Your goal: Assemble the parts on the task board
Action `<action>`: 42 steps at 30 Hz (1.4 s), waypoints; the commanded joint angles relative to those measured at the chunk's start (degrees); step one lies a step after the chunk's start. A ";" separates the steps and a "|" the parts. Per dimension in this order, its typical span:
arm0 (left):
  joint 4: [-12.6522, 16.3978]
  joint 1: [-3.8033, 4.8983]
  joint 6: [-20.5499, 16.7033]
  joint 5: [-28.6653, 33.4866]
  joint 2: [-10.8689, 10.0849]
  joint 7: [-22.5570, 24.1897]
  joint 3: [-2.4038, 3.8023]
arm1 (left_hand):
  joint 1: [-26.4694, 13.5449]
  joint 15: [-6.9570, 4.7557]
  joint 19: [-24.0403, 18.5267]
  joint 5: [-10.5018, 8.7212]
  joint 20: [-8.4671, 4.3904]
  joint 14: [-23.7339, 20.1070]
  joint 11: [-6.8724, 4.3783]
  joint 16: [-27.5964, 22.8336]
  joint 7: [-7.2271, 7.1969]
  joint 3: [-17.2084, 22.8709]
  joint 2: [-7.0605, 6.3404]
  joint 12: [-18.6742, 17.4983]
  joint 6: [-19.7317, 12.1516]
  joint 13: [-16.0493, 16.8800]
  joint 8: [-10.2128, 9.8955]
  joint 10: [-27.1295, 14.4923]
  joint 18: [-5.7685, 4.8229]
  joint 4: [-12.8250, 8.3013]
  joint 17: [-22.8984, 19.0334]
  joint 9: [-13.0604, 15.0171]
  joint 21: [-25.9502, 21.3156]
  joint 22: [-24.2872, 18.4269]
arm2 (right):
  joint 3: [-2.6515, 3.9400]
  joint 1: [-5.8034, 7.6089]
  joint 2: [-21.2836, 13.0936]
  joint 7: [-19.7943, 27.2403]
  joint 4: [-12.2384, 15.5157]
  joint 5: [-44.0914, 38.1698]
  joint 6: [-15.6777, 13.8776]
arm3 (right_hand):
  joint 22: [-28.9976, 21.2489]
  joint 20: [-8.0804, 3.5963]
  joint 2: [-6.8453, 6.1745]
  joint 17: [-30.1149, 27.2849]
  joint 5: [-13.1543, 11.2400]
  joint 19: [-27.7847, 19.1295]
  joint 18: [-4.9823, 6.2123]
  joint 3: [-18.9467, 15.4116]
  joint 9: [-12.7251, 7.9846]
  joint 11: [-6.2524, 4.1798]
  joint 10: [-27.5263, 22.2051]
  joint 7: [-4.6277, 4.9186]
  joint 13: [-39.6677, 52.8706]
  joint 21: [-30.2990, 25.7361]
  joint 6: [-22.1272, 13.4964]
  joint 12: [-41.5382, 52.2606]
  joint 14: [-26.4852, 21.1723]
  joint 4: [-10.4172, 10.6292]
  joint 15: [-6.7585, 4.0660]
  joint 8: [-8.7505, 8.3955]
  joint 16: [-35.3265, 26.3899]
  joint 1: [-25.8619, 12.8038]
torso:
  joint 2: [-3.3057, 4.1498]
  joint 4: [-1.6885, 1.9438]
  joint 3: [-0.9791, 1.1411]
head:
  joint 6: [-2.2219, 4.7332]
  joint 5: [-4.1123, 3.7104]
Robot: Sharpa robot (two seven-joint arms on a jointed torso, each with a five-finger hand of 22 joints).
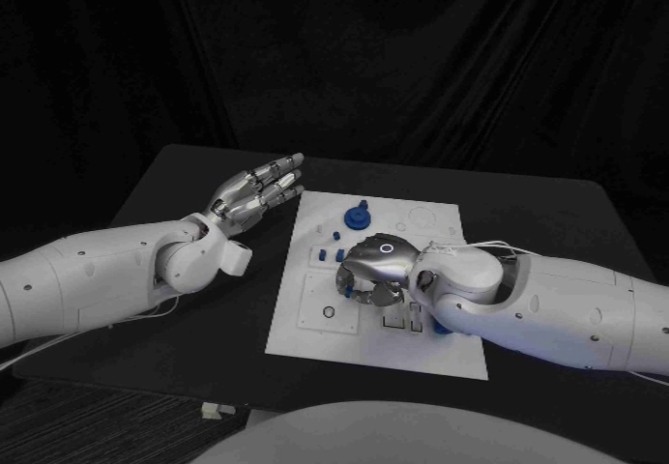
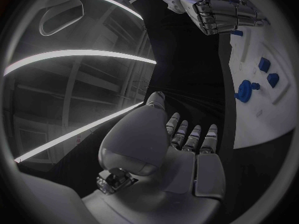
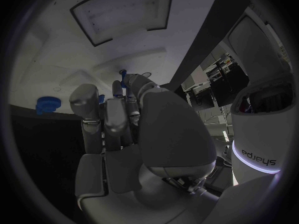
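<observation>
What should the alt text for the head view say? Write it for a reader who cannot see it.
The right hand reaches down over the middle of the white task board, fingers curled among small blue parts. The left hand hovers open beside the board, above the black table.

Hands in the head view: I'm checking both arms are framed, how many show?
2. The left hand hovers open over the table left of the task board; the right hand curls down over the board's middle.
</observation>
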 commanded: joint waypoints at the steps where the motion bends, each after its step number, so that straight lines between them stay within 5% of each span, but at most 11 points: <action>1: 0.03 -0.10 0.93 0.31 0.16 7.45 0.06 | 0.50 0.40 0.06 0.23 0.33 0.00 0.06 0.32 0.49 0.44 -0.10 -0.35 -0.08 0.00 -0.10 -0.34 0.78 -0.01 0.07 0.07 0.17 0.03 | 0.02 -0.19 0.10 -0.61 -0.09 -1.73 -1.08 | 6.38 0.28 0.07 -0.11 0.04 -0.02 0.76 0.08 -0.08 -0.43 0.88 0.29 0.07 -0.26 -0.03 0.13 -0.12 -0.13 0.35 -0.32 -0.34 0.52 | 0.00 0.00 -0.01 | 0.00 0.03; 34: -0.19 -0.22 1.32 0.31 0.27 6.95 0.06 | 0.68 0.46 0.08 0.24 0.34 -0.01 0.02 0.35 0.72 0.55 -0.04 -0.35 0.07 0.01 -0.07 -0.40 0.74 -0.05 0.08 0.09 0.18 0.07 | 0.02 -0.98 0.24 -0.70 -0.21 -1.99 -0.35 | 6.33 0.32 0.03 -0.18 -0.28 -0.15 0.79 0.12 -0.22 -0.35 0.82 0.39 0.12 -0.40 -0.06 0.10 -0.19 -0.28 0.42 -0.63 -0.41 0.43 | -0.01 0.00 -0.02 | 0.00 0.38; 39: -0.26 -0.23 1.36 0.31 0.28 6.84 0.06 | 0.75 0.48 0.10 0.25 0.34 -0.02 -0.02 0.36 0.85 0.59 -0.02 -0.35 0.26 0.01 -0.04 -0.42 0.73 -0.07 0.07 0.11 0.18 0.09 | 0.02 -1.02 0.09 -0.99 -0.17 -1.99 0.36 | 6.12 0.50 0.04 -0.68 -2.32 -0.68 0.91 0.04 -0.79 -0.21 0.13 0.55 0.33 -1.09 -1.15 0.01 -0.56 -0.44 0.60 -1.97 -0.83 -0.04 | -0.02 0.01 -0.01 | 0.00 0.39; 42: -0.29 -0.23 1.38 0.31 0.30 6.81 0.06 | 0.75 0.48 0.10 0.25 0.34 -0.02 -0.02 0.36 0.85 0.59 -0.02 -0.35 0.26 0.01 -0.04 -0.42 0.73 -0.07 0.07 0.11 0.18 0.09 | 0.02 -1.04 0.04 -1.49 -0.14 -1.99 0.90 | 5.52 0.67 -0.22 -1.95 -4.10 -1.92 1.33 -0.09 -1.74 -0.04 -2.32 0.28 0.34 -3.53 -4.09 -0.62 -1.48 -0.17 0.65 -4.22 -1.93 -1.08 | -0.02 0.00 -0.01 | 0.00 0.35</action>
